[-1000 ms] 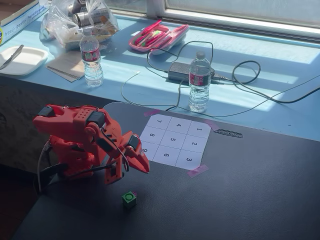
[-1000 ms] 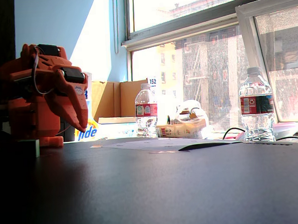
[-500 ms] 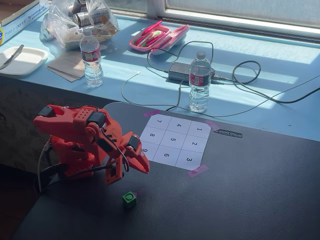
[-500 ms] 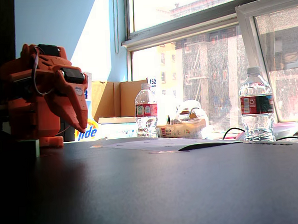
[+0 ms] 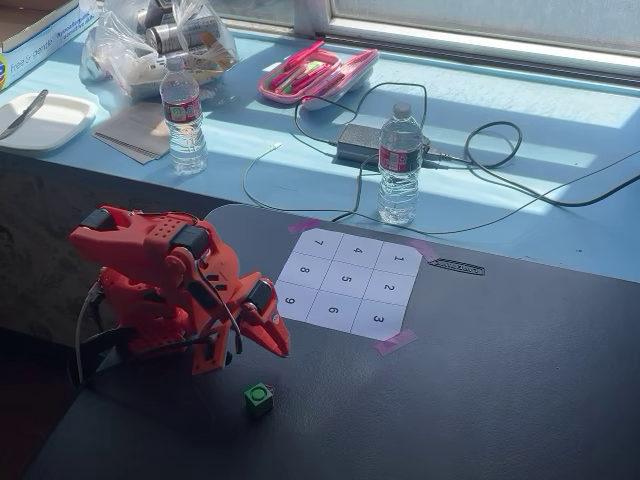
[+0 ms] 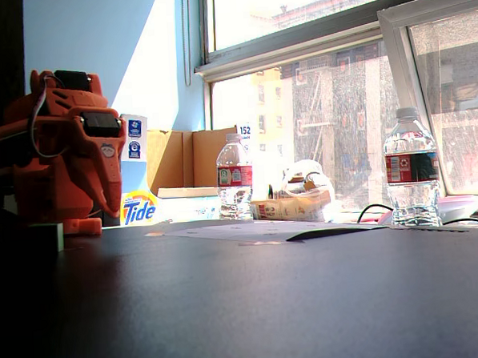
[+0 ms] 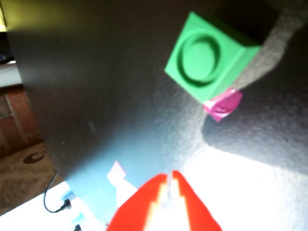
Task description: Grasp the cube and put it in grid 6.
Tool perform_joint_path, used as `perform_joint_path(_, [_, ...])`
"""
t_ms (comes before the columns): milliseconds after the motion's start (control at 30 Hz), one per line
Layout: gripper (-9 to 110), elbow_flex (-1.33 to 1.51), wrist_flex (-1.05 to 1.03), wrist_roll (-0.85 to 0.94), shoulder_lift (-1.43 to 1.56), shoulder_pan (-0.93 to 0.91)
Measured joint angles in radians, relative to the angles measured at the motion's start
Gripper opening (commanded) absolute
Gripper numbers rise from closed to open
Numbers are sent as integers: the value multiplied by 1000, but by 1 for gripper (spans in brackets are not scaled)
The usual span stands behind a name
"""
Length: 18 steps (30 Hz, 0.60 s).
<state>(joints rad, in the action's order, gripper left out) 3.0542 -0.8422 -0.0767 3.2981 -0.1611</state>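
The green cube (image 5: 259,397) with a round recess on top sits on the dark table, near the front left in a fixed view. In the wrist view it (image 7: 209,55) is at the upper right, with a small pink piece (image 7: 223,106) beside it. My red gripper (image 5: 282,350) points down just above and behind the cube, apart from it; its jaws (image 7: 169,176) are shut and empty. The white numbered grid sheet (image 5: 345,283) lies beyond, taped at the corners. Square 6 (image 5: 333,311) is in its near row, bare.
Two water bottles (image 5: 184,116) (image 5: 399,165), a power adapter with cables (image 5: 365,143), a pink case (image 5: 318,73), a plastic bag (image 5: 150,40) and a plate (image 5: 45,120) stand on the blue sill behind. A small black tag (image 5: 456,266) lies right of the sheet.
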Motion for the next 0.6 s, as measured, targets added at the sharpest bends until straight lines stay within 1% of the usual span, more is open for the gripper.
perform_joint_path(100, [0, -9, 0, 0, -37, -21])
perform_joint_path(200, [0, -37, 25, 0, -170, -31])
perform_joint_path(600, [13, -175, 40, -8, -448, -71])
